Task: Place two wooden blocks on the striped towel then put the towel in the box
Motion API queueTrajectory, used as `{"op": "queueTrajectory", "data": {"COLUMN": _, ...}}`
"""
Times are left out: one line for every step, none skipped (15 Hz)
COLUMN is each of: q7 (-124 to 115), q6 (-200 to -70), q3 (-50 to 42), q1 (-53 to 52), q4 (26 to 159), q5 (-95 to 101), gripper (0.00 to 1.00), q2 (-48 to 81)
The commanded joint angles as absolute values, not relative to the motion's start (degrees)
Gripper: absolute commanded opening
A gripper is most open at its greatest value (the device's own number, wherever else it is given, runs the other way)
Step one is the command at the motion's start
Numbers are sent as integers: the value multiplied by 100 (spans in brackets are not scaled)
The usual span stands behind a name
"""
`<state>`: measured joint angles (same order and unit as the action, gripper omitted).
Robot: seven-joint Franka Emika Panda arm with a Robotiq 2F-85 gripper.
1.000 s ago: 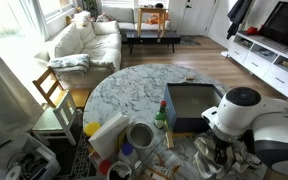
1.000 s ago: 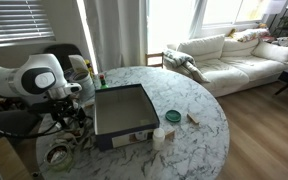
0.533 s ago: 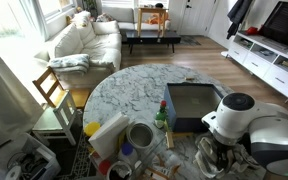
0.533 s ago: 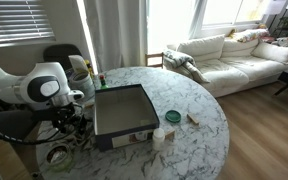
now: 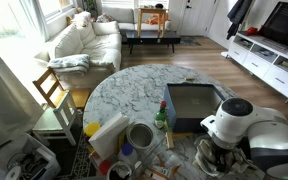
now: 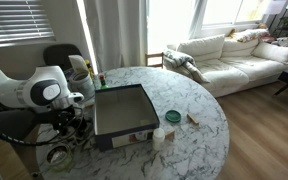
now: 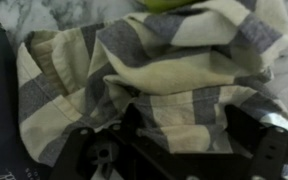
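**Gripper [image 7: 179, 150] down on the crumpled towel [image 7: 154, 70] beside the box [image 6: 119, 108]**

From where I stand, the robot's white arm [image 6: 39, 88] is bent low at the left side of the box, with its wrist dipped to the edge of the round marble table [image 6: 184, 95]. The box sits open near the middle of the table, light grey inside, and I can see nothing in it.

Through the wrist view, the dark wall of the box runs down the left edge. Just beside it lies the towel, cream with grey stripes, bunched into loose folds on the table and not in the box. The gripper's black parts sit over the near edge of the cloth, one to each side of a fold. That picture is blurred, so I cannot tell whether the gripper is open or has pinched the cloth. Something green [image 7: 169, 4] peeks in at the far side of the towel.

To the right of the box, in an exterior view, a green lid [image 6: 173, 117] lies near its corner. A small wooden block [image 6: 194, 119] lies just beyond the lid, on bare table and well apart from the towel.
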<state>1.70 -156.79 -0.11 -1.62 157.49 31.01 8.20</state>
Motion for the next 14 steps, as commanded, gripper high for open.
{"op": "queueTrajectory", "data": {"q7": 203, "q6": -16031, "q3": 16, "q1": -262, "q4": 15746, "q5": 2879, "gripper": 55, "q2": 1236}}
{"op": "queueTrajectory", "data": {"q7": 292, "q6": -16071, "q3": 66, "q1": -263, "q4": 15746, "q5": 2728, "gripper": 48, "q2": 1267}}
{"op": "queueTrajectory", "data": {"q7": 366, "q6": -16089, "q3": 112, "q1": -261, "q4": 15747, "q5": 2577, "gripper": 40, "q2": 1280}}
{"op": "queueTrajectory", "data": {"q7": 525, "q6": -16112, "q3": 201, "q1": -241, "q4": 15748, "q5": 2303, "gripper": 33, "q2": 1288}}
{"op": "queueTrajectory", "data": {"q7": 644, "q6": -16092, "q3": 282, "q1": -229, "q4": 15748, "q5": 2053, "gripper": 26, "q2": 1282}}
{"op": "queueTrajectory", "data": {"q7": 787, "q6": -16096, "q3": 373, "q1": -210, "q4": 15746, "q5": 1778, "gripper": 18, "q2": 1275}}
{"op": "queueTrajectory", "data": {"q7": 924, "q6": -16049, "q3": 481, "q1": -199, "q4": 15741, "q5": 1469, "gripper": 16, "q2": 1231}}
{"op": "queueTrajectory", "data": {"q7": 1057, "q6": -15986, "q3": 581, "q1": -193, "q4": 15737, "q5": 1182, "gripper": 15, "q2": 1170}}
{"op": "queueTrajectory", "data": {"q7": 1155, "q6": -15926, "q3": 661, "q1": -200, "q4": 15735, "q5": 957, "gripper": 10, "q2": 1106}}
{"op": "queueTrajectory", "data": {"q7": 1216, "q6": -15847, "q3": 726, "q1": -218, "q4": 15733, "q5": 789, "gripper": 5, "q2": 1018}}
{"op": "queueTrajectory", "data": {"q7": 1212, "q6": -15761, "q3": 753, "q1": -244, "q4": 15722, "q5": 717, "gripper": 2, "q2": 923}}
{"op": "queueTrajectory", "data": {"q7": 1225, "q6": -15703, "q3": 795, "q1": -257, "q4": 15708, "q5": 634, "gripper": 5, "q2": 848}}
{"op": "queueTrajectory", "data": {"q7": 1197, "q6": -15618, "q3": 807, "q1": -277, "q4": 15693, "q5": 618, "gripper": 3, "q2": 748}}
{"op": "queueTrajectory", "data": {"q7": 1213, "q6": -15540, "q3": 835, "q1": -283, "q4": 15669, "q5": 569, "gripper": 2, "q2": 669}}
